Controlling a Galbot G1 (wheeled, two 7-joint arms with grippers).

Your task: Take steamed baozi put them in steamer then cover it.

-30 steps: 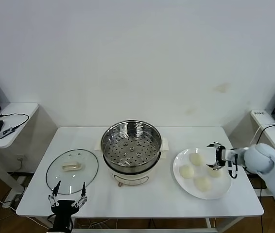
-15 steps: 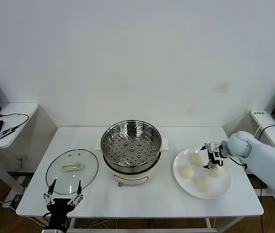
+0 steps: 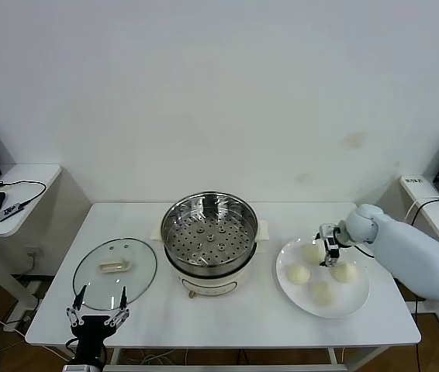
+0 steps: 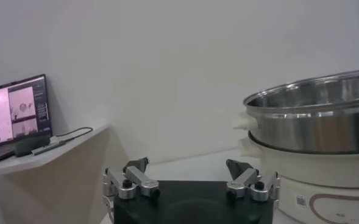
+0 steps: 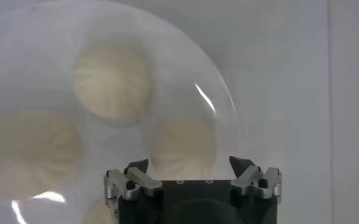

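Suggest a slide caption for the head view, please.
Right gripper open above baozi on the plate; steamer empty.

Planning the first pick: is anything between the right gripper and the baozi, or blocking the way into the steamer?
Nothing visible. The open right gripper hangs directly over the baozi on the plate. The steamer is uncovered; its lid lies on the left side.

Shiny perforated steel steamer (image 3: 209, 235), clear glossy glass lid (image 3: 115, 266), glossy white plate (image 3: 359, 298), matt pleated baozi (image 3: 344, 272)
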